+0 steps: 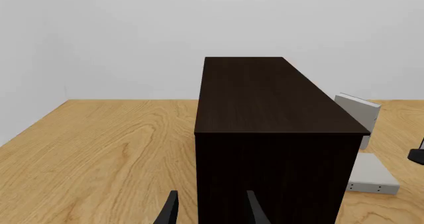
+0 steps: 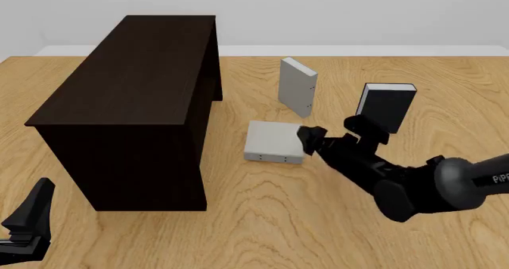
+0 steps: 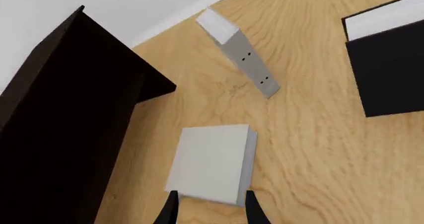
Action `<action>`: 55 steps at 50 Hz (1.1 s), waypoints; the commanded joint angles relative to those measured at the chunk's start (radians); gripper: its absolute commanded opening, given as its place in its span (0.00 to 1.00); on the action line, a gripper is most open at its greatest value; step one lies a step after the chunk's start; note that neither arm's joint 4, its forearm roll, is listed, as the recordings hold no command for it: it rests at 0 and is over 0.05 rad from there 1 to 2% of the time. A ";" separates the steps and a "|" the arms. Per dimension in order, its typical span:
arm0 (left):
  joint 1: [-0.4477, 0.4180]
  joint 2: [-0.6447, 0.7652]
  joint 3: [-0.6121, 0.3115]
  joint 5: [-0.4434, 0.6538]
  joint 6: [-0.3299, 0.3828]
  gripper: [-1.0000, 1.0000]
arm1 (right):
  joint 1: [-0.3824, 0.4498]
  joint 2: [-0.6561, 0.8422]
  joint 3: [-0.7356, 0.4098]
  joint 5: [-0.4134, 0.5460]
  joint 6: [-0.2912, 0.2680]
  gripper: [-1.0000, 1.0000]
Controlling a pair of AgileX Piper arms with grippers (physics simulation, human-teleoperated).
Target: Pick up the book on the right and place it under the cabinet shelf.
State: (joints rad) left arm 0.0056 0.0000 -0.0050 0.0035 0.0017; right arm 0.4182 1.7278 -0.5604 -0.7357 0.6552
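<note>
Grey book (image 1: pixel 372 175) lies flat on the desk (image 1: pixel 99 149) at the lower right of the left wrist view, beside the cabinet shelf (image 1: pixel 265 114); the left tool (image 1: pixel 208 211) hangs open, empty, facing the cabinet's end.

Front view: right tool (image 2: pixel 307 139) sits at the book's (image 2: pixel 273 141) right edge, mid-frame. A second grey book (image 2: pixel 297 87) and a black book (image 2: pixel 387 107) stand further up; ignore them.

Right wrist view: fingers (image 3: pixel 167 211) are spread wider than the book's (image 3: pixel 210 163) near edge, nothing held. Straddle the edge squarely, seat deep, then close.
</note>
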 commanded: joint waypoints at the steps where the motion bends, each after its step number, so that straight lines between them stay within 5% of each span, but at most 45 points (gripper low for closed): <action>1: 0.000 0.001 0.000 0.000 0.000 1.00 | 0.025 -0.279 0.013 0.229 -0.183 1.00; 9: 0.000 0.001 0.000 -0.008 0.000 1.00 | 0.000 -0.267 -0.054 0.374 -0.379 1.00; 25: 0.000 0.001 0.000 -0.001 0.000 1.00 | -0.064 -0.330 -0.093 0.504 -0.572 1.00; 55: 0.000 0.001 0.001 -0.005 0.000 1.00 | -0.070 -0.331 -0.113 0.542 -0.575 1.00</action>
State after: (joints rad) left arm 0.0060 0.0010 -0.0044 -0.0015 0.0020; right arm 0.3363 1.3734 -0.6886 -0.1531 0.0163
